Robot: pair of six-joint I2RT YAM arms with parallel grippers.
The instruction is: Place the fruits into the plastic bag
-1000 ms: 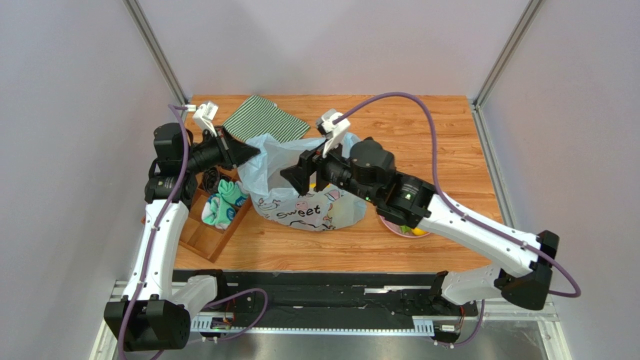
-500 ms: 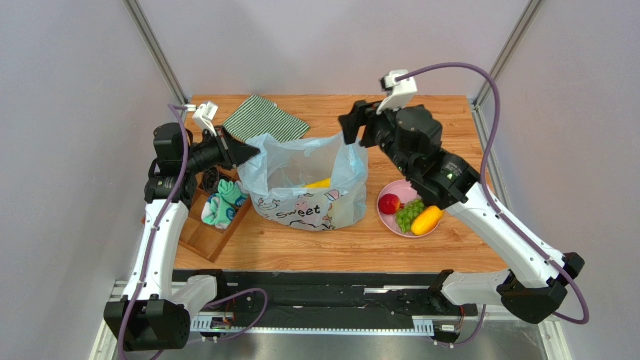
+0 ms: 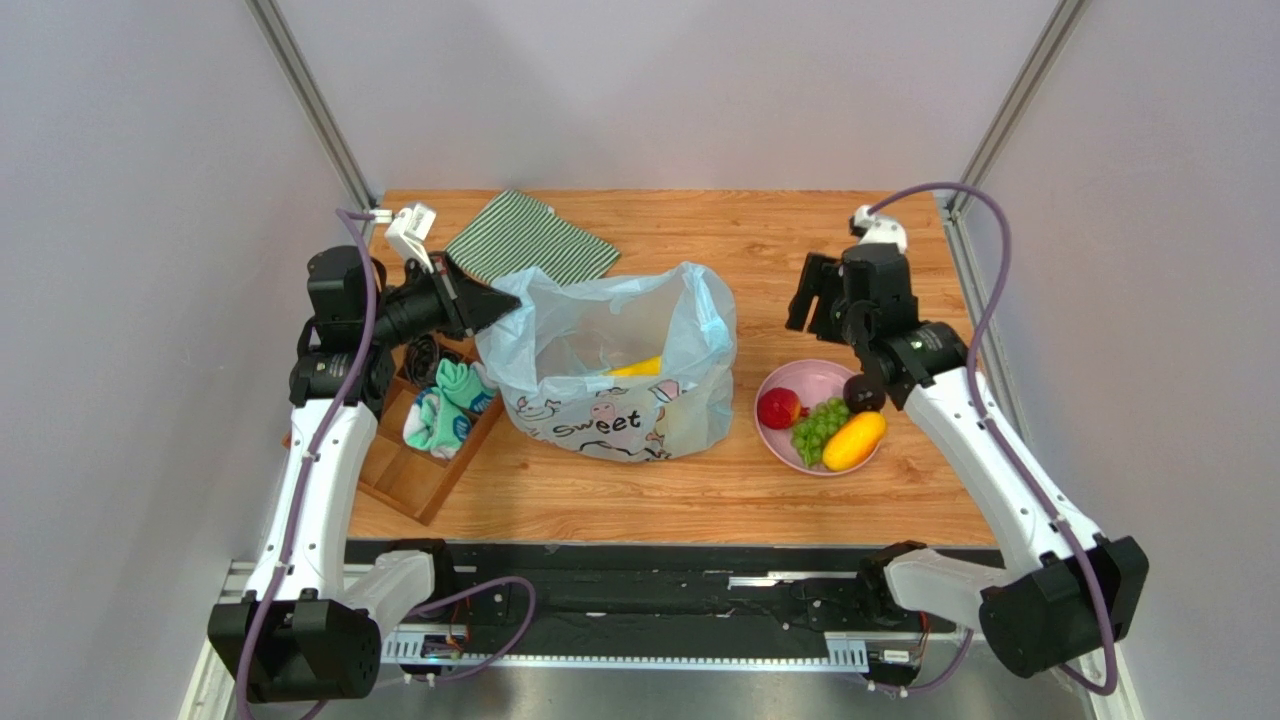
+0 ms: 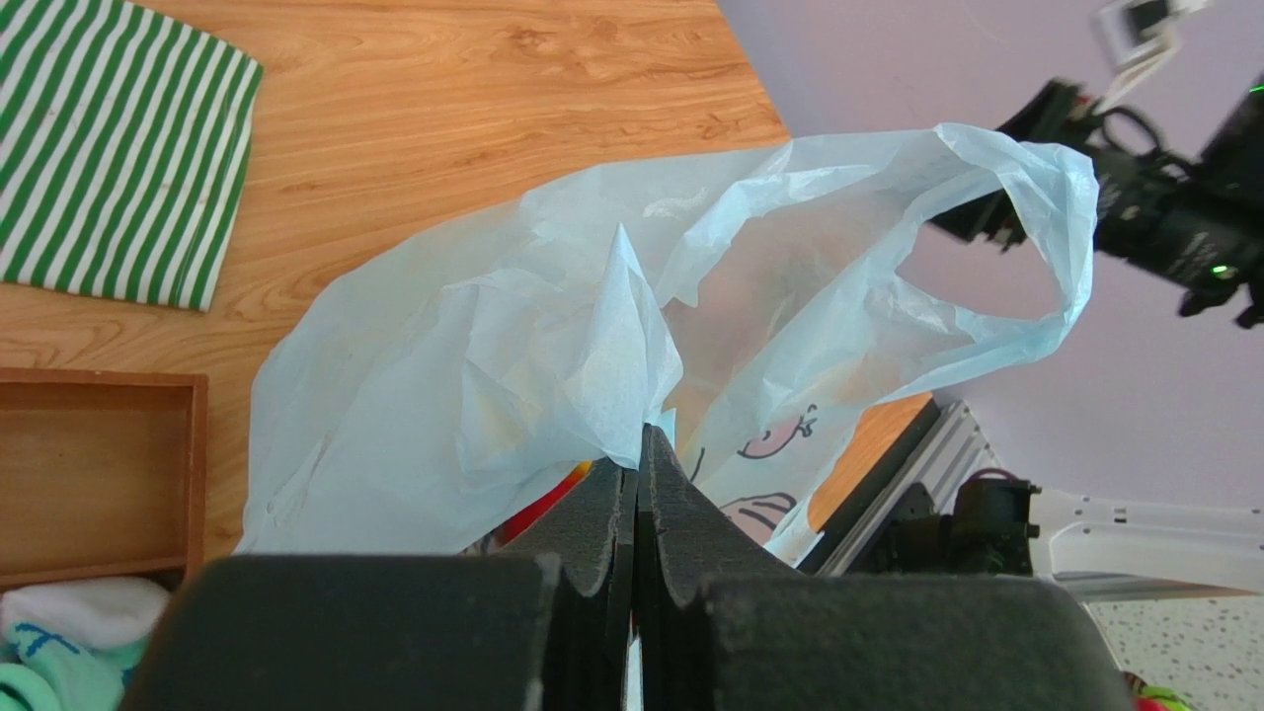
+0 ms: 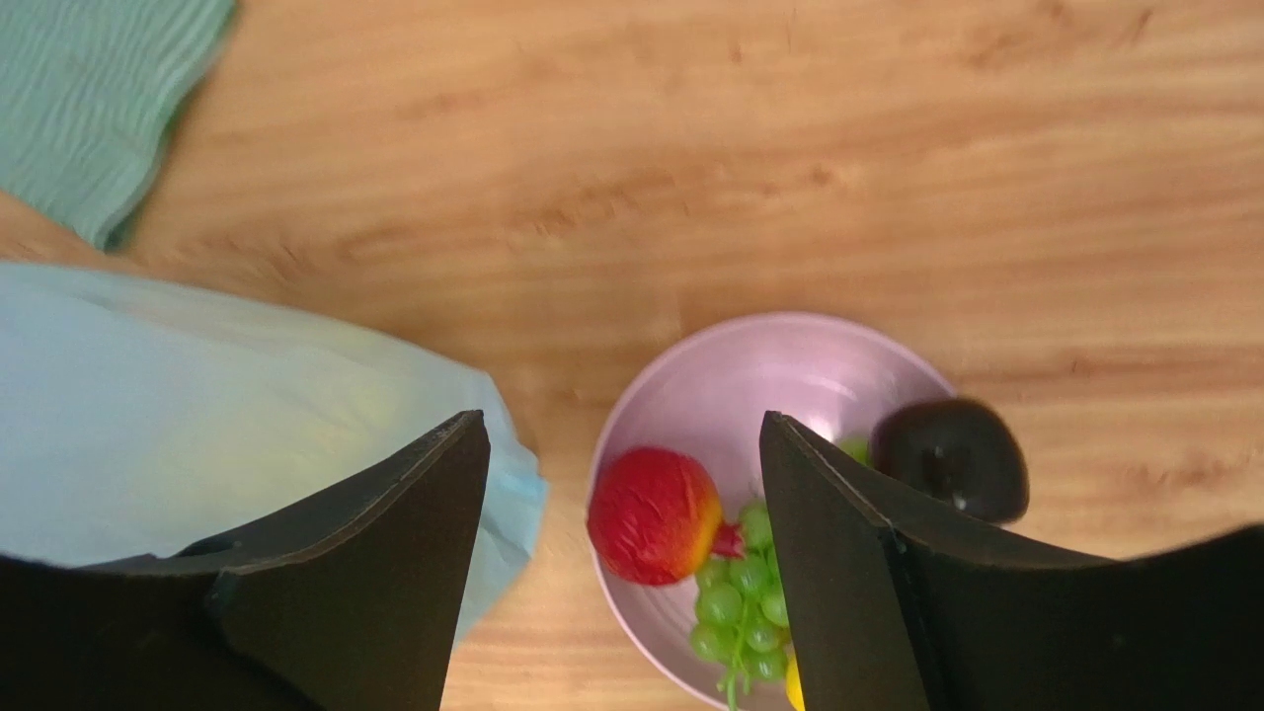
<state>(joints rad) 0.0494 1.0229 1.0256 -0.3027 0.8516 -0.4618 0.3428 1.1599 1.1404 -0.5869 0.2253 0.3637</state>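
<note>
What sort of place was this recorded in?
Probably a lab test cell, not a home: plain grey panels on metal posts, a small wooden table, toy fruits on a plate.

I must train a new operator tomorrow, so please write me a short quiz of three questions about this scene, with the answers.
1. True or false: the left jaws are shut on the edge of the plastic bag.
2. Which fruit on the pink plate lies nearest the bag? A red apple; B mango; C avocado.
3. How many fruits show on the plate?
Key: 1 true; 2 A; 3 four (apple, grapes, mango, avocado).
</note>
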